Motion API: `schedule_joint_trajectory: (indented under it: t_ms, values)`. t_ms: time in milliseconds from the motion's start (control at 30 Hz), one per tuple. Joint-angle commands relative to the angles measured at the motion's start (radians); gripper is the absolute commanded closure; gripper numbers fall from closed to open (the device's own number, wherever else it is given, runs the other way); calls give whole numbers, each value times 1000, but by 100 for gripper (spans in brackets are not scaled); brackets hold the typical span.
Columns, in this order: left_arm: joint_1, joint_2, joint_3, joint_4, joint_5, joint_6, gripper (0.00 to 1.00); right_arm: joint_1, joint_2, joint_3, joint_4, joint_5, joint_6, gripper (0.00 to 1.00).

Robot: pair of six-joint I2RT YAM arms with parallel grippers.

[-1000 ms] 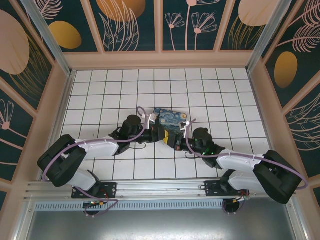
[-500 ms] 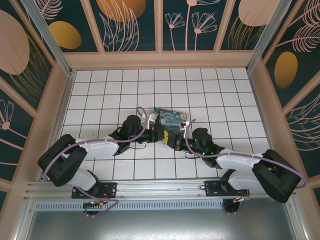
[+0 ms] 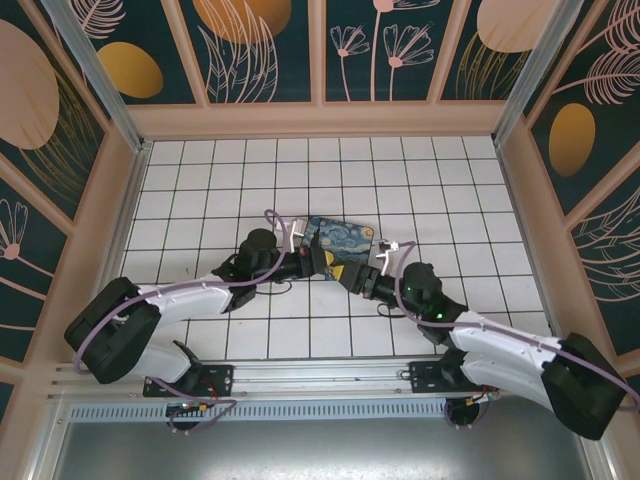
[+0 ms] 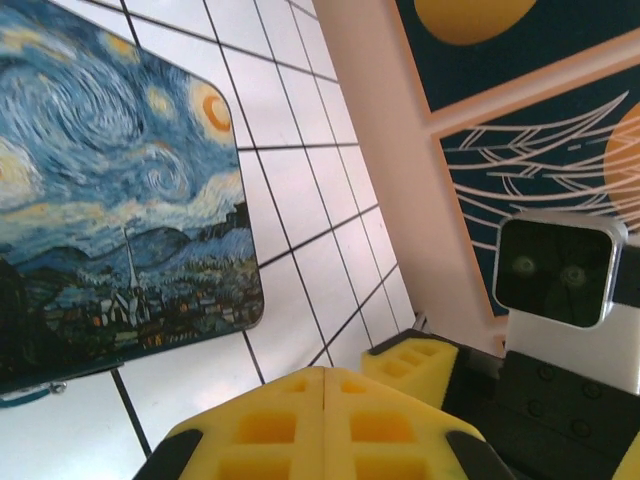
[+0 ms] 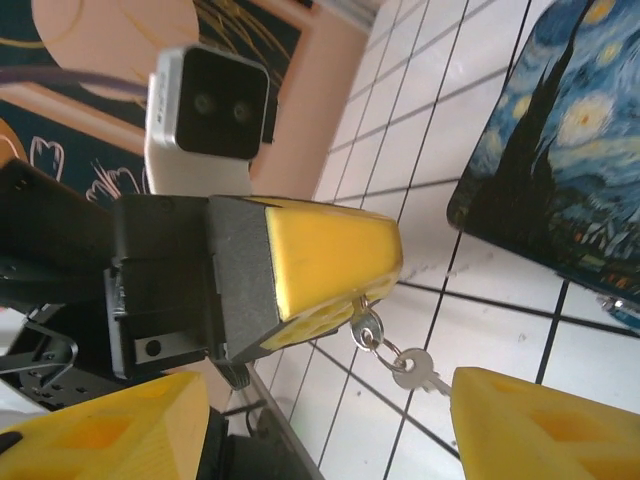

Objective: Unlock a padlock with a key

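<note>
Left hand (image 5: 375,290) is pinched fully shut. Its chunky yellow blocky fingers are pressed flat together, nipping a thin steel key ring (image 5: 366,328), so a small silvery key (image 5: 422,373) dangles over the glossy white tiled tabletop (image 5: 470,325). Right hand (image 5: 320,425) faces it, yellow fingers spread wide, gripping nothing. A flat rounded-corner box painted in blue swirls (image 5: 560,150) lies just beside them. The padlock itself — honestly can't tell where it is.

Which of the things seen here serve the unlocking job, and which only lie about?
For the job: small silver metal key with ring, hanging from the shut left pincer; open right pincer beside it.
Lying about: dark blue rectangular box painted with swirls and yellow stars.
</note>
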Motion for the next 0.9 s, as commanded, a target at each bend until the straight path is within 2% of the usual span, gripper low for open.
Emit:
schedule_joint_trajectory:
  t_ms: [0, 133, 333, 533, 867]
  values:
    - [-4, -34, -7, 21, -74, -35, 100, 15, -84, -30, -54, 132, 54, 35]
    - [-4, -61, -32, 79, -123, -91, 100, 39, -121, -52, -10, 255, 94, 35]
    - [-4, -112, -79, 173, -189, -184, 100, 77, -25, -62, 202, 356, 96, 39]
    - [-4, -158, -115, 246, -231, -211, 100, 100, 136, -11, 378, 360, 88, 44]
    - [-4, -174, -146, 320, -244, -179, 100, 138, 312, 90, 517, 337, 92, 50]
